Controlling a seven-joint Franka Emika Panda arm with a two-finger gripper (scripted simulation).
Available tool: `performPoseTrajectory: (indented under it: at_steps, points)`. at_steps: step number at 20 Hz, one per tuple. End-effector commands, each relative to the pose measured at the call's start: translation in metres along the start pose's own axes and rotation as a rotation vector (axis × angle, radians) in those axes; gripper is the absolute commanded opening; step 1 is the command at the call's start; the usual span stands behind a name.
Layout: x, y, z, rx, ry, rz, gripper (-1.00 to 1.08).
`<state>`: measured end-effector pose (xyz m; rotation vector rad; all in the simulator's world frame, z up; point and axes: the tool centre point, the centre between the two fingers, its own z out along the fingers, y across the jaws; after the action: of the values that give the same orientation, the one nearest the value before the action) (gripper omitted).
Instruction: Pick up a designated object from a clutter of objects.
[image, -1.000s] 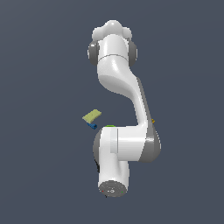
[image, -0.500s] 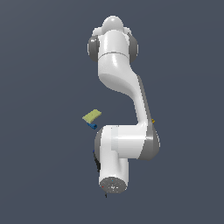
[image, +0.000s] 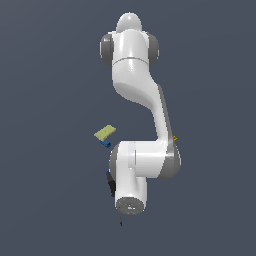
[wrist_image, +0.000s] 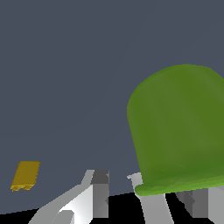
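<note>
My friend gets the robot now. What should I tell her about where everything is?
End effector: fingers apart, with the green cup right in front of them. Whether they are touching it, I cannot tell.
In the exterior view the arm hides the cup. The yellow-green block with its blue piece lies to the exterior view's left of the arm, and the screwdriver pokes out beside the wrist.
A small yellow block lies apart.
Left: grip and lift the cup.

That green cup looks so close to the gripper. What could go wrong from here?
The green cup stands rim-up and off to one side of the gripper, so a finger might strike its rim and tip or push it away. In the exterior view the arm hides the cup, so only the wrist view can confirm contact.
</note>
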<state>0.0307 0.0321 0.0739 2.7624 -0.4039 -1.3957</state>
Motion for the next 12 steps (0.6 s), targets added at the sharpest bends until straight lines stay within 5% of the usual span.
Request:
performPoseTrajectory:
  at_steps: [1,4,5,12]
  points:
    - [0.0003,0.0000,0.0026,0.000,0.000,0.000,0.28]
    - [0.0006,-0.0002,0.0036,0.000,0.000,0.000,0.28]
    - [0.0006,-0.0002,0.0036,0.000,0.000,0.000,-1.00]
    - [0.0006,-0.0002,0.0036,0.000,0.000,0.000,-1.00]
